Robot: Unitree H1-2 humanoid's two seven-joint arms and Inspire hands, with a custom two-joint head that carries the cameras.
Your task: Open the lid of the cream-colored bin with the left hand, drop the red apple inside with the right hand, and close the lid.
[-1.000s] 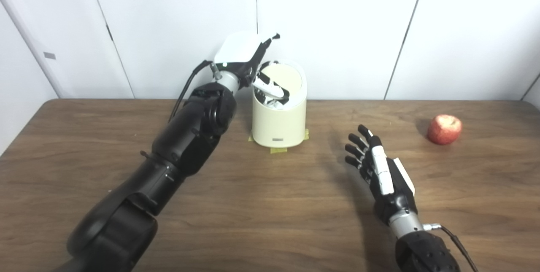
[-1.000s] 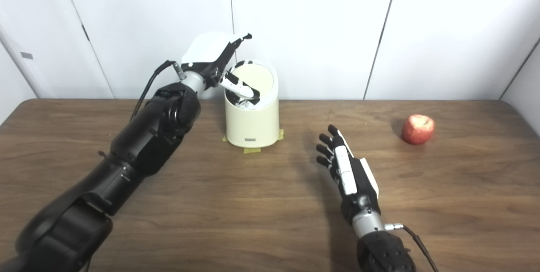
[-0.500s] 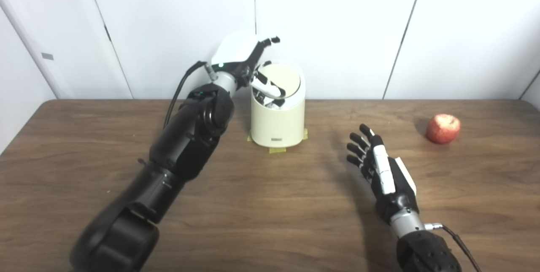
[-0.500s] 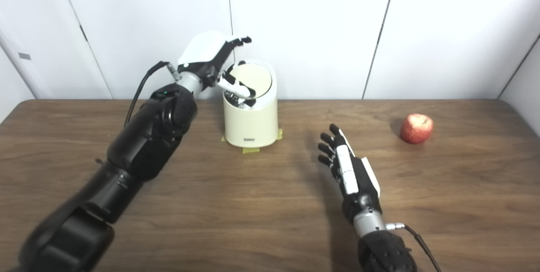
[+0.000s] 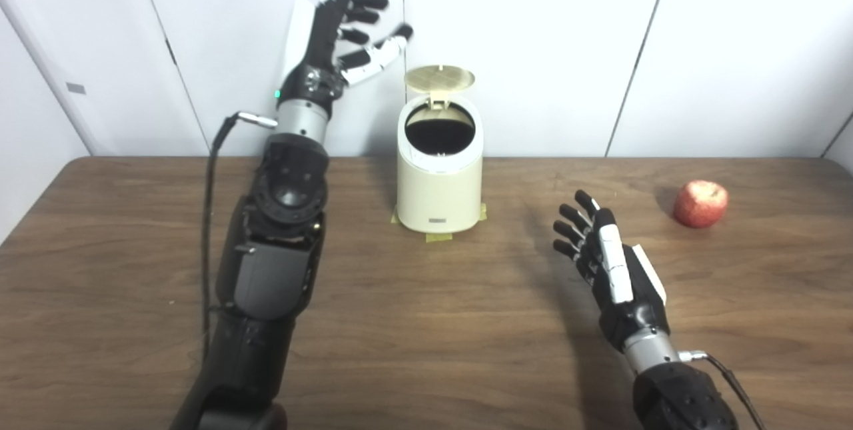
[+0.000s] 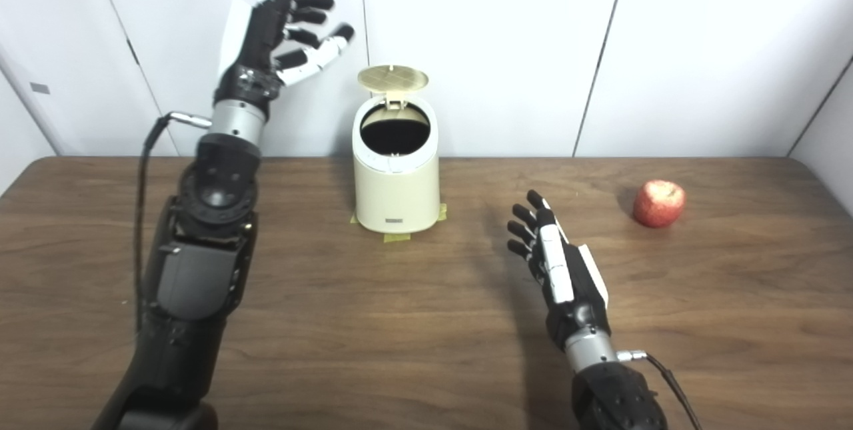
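Observation:
The cream-colored bin point(image 5: 440, 183) stands at the back middle of the wooden table point(image 5: 426, 323). Its round lid point(image 5: 440, 78) is tipped up at the back, and the opening shows dark inside. My left hand point(image 5: 340, 23) is open and raised high to the left of the bin, clear of it. The red apple point(image 5: 701, 203) lies on the table at the far right. My right hand point(image 5: 610, 263) is open and empty above the table, between the bin and the apple, well left of the apple.
Yellow tape strips point(image 5: 438, 237) mark the bin's base. White wall panels point(image 5: 546, 43) rise just behind the table's back edge. A cable point(image 5: 213, 170) hangs from the left wrist.
My left hand left the bin's top and rose up and to the left, fingers spread. The lid sprang from shut to upright. The right hand barely moved.

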